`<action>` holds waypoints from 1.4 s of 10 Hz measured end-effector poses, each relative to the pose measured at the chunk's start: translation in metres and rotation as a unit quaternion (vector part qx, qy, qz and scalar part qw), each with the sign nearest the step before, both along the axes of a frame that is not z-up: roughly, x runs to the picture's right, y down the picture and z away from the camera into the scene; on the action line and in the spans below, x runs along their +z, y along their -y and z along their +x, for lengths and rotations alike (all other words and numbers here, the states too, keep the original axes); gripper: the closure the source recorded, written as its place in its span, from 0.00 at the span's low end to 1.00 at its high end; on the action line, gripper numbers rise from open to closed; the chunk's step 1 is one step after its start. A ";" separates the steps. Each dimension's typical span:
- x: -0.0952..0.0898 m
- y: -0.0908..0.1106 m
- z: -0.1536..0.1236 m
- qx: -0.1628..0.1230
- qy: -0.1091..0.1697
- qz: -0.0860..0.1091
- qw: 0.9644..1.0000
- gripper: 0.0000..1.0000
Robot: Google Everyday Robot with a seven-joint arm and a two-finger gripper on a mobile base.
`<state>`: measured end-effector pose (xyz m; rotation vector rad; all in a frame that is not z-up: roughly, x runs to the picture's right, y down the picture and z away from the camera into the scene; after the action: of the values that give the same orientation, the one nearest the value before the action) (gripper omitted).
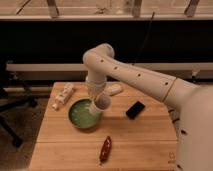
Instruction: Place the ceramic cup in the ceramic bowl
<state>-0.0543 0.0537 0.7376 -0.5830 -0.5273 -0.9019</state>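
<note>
The ceramic bowl (80,115), wide, shallow and green inside, sits on the wooden table (145,140) left of centre. My gripper (99,99) hangs from the white arm over the bowl's right rim. It is shut on the ceramic cup (102,105), a small white cup held tilted just above that rim. The cup's lower edge overlaps the bowl's right side; I cannot tell whether they touch.
A flat white oblong object (115,90) lies behind the gripper. A black flat object (135,109) lies to the right of the bowl. A red-brown packet (105,148) lies near the front edge. A pale packet (63,96) lies at the back left. A chair base (10,112) stands left of the table.
</note>
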 end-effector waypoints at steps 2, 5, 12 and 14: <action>0.009 -0.011 -0.008 -0.007 0.017 -0.016 1.000 0.99; 0.015 -0.017 -0.015 -0.011 0.031 -0.029 0.999 0.75; 0.041 -0.024 -0.038 0.014 0.061 -0.031 0.998 0.20; 0.047 -0.026 -0.044 0.018 0.067 -0.031 0.997 0.20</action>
<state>-0.0988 0.0797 0.7843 -0.5696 -0.6864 -0.8980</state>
